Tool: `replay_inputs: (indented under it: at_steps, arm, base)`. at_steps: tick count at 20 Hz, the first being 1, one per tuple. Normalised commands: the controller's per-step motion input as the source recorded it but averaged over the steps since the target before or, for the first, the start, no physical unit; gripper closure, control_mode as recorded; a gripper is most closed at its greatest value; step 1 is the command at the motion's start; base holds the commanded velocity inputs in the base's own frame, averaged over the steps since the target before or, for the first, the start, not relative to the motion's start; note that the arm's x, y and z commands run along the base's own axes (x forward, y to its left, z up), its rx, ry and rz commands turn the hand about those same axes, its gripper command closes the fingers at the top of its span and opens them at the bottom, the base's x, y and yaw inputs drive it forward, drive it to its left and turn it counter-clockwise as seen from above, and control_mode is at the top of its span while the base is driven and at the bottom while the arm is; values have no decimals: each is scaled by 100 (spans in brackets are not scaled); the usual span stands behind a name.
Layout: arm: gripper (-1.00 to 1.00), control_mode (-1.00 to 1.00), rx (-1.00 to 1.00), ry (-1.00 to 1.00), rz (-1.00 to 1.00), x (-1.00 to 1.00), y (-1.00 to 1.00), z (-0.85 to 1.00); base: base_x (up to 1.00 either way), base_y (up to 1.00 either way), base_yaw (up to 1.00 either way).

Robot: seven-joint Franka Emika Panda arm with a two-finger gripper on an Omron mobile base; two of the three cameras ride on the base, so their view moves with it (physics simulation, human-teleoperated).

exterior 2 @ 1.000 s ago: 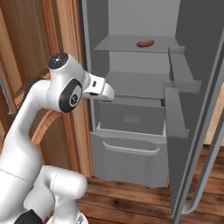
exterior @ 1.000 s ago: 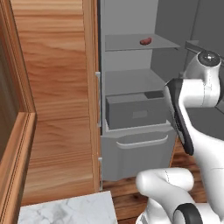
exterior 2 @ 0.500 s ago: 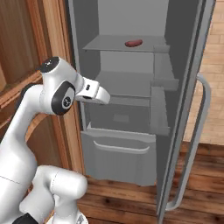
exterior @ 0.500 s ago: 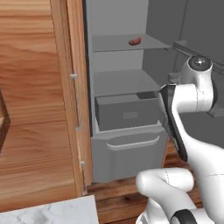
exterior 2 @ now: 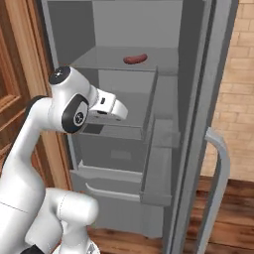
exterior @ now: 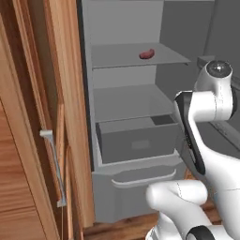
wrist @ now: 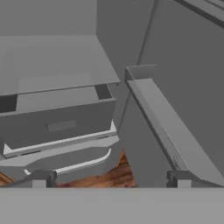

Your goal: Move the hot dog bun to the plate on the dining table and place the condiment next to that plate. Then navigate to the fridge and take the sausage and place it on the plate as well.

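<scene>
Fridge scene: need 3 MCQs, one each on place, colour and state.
1. Where does the sausage lie?
A. on the upper shelf
B. in the bottom drawer
C. on the floor

2. What colour is the inside of the fridge?
A. white
B. grey
C. blue

3. How do the jaws of the end effector stand?
A. shut on the sausage
B. shut on nothing
C. open, holding nothing

Key: 1 A, it rests on the upper shelf in both base views. 2 B, walls, shelves and drawers are all grey. 3 C, the hand view shows the two tips far apart with nothing between.
</scene>
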Motion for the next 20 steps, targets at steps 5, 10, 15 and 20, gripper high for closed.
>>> replay_inputs:
  at_steps: [5,10,15,20]
  arm:
    - [-100,100,0,0,0,0,0,0]
    - [-100,100,0,0,0,0,0,0]
    - [-100,-100,0,-4,0,0,0,6]
    - [-100,-100,0,-47,0,-1,0,60]
  base:
    - [100,5,2]
    - [95,5,0]
    - [33,7,0]
    - [0,0,0]
